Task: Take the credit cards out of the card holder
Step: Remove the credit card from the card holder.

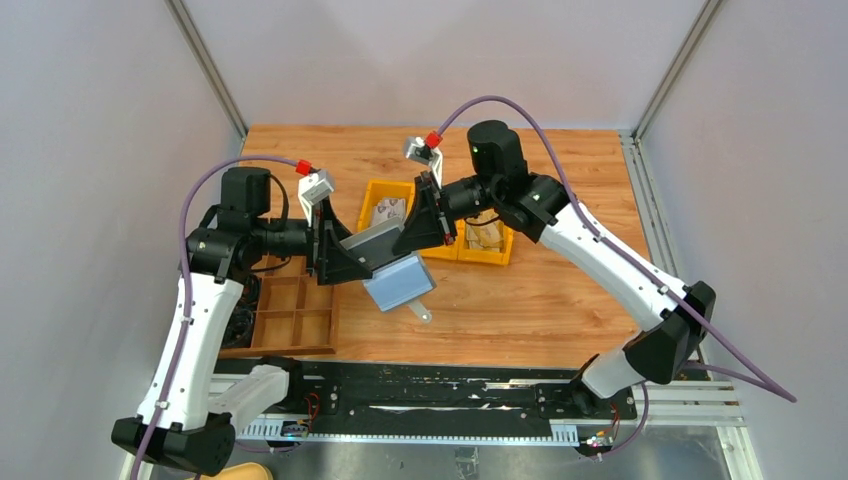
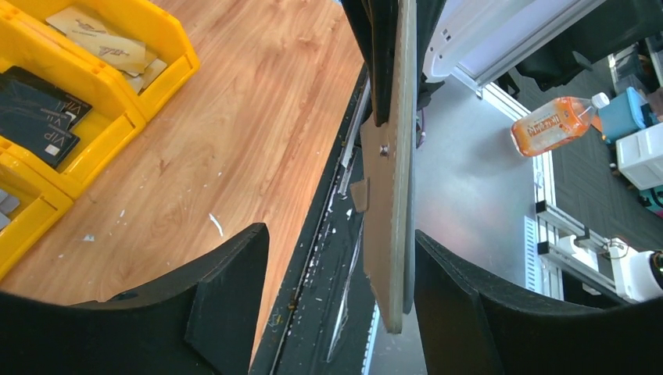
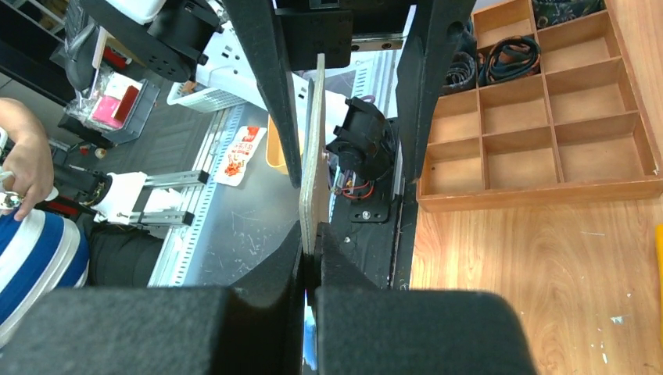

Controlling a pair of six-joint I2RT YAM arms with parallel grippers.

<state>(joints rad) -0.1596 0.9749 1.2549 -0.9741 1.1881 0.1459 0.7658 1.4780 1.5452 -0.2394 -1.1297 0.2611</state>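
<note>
Your right gripper (image 3: 311,244) is pinched tight on one flap of the card holder (image 1: 400,282). Its two fingers press against either face of the flap with no gap showing. Your left gripper (image 2: 338,234) stands wide. The holder's edge runs up between its jaws, close against the finger (image 2: 461,312) on the right of the left wrist view and well apart from the other finger. Whether it touches that near finger you cannot tell. Only the right gripper has a grip on the holder.

The holder hangs in the air above the table (image 1: 540,300), between your two grippers. The gripped flap reaches across toward the left gripper, and the grey-blue half droops below it. The small closing tab (image 1: 423,313) is at the corner nearest the arm bases. In the left wrist view you see the flap edge-on, with a tan face and a small round stud. Whether any cards sit in its pockets cannot be told.

Just beyond the holder, on its far side, stand the yellow bins (image 1: 390,184). Tan-faced credit cards (image 2: 98,39) lie in one of them, and dark cards marked VIP (image 2: 35,117) lie in the next. To the left of the holder, nearer the arm bases, the wooden compartment tray (image 3: 532,194) sits on the table. Dark coiled straps (image 3: 500,62) lie in some of its compartments.
</note>
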